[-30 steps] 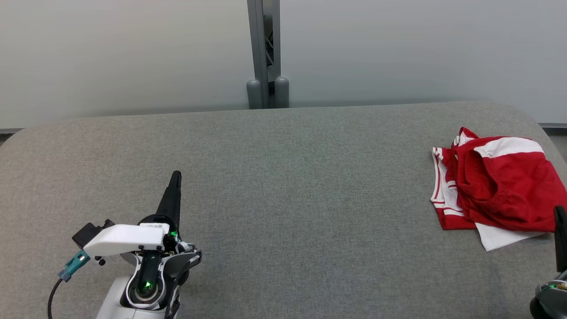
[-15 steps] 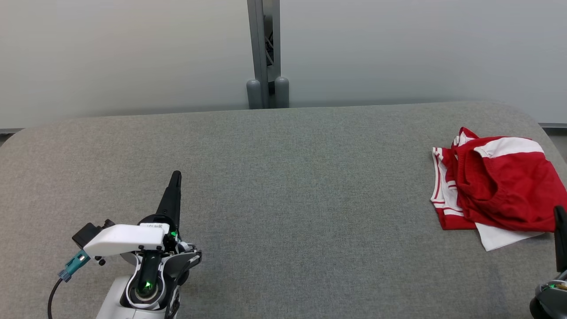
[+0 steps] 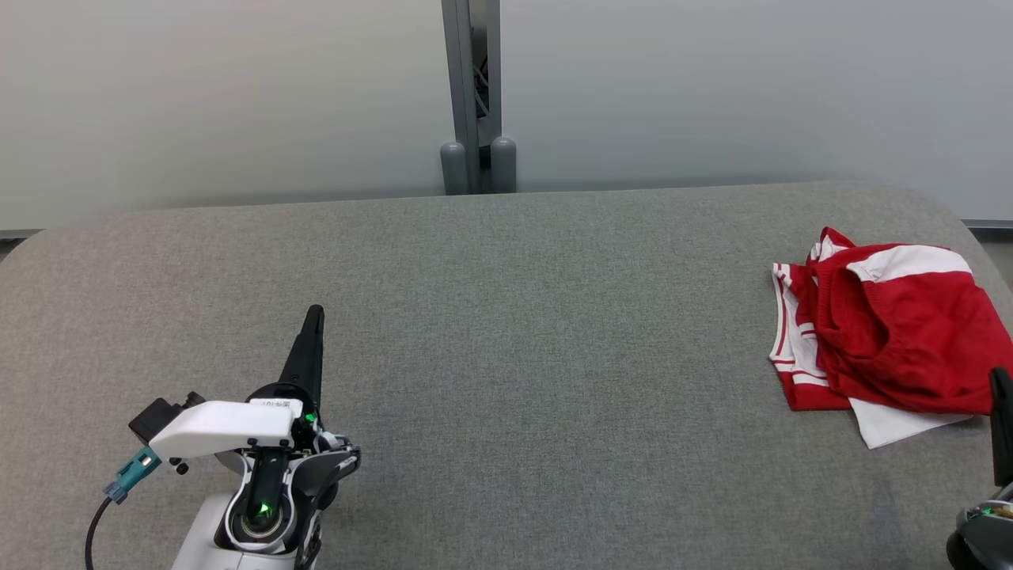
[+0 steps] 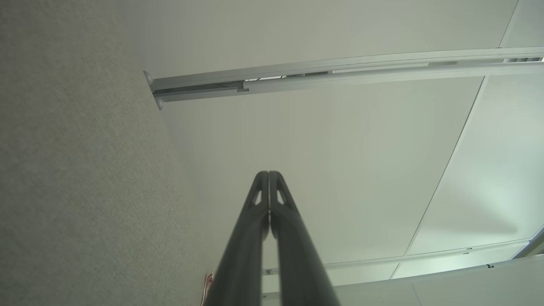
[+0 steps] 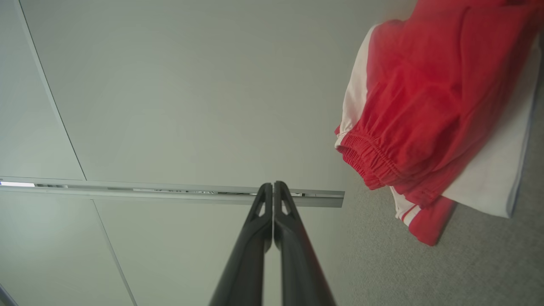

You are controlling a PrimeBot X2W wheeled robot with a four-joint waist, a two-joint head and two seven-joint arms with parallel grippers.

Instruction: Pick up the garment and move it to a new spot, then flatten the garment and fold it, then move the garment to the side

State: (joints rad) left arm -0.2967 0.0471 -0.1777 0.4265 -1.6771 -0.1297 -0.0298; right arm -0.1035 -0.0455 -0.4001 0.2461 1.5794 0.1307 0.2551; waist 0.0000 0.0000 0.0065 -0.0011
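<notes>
there are two grippers, each with two long dark fingers. the left gripper [image 3: 315,315] is at the lower left of the head view, above the gray padded table [image 3: 506,332]. in the left wrist view its two fingers [image 4: 253,229] lie pressed together from tip down, so it is closed and holds nothing. the right gripper [image 3: 1001,375] shows at the lower right edge of the head view. in the right wrist view its two fingers [image 5: 287,242] also meet at the tips, closed and empty. there is one garment [image 3: 894,332], red with white panels and thin white stripes. it lies roughly folded in a low stack on the table at the right edge of the head view, about mid height. the right gripper's tip overlaps its lower right corner there, but the right wrist view shows the cloth apart from the fingers, at the upper right. one gray post [image 3: 472,87] stands at the top centre, with two rounded gray caps [image 3: 453,168] at its foot.
</notes>
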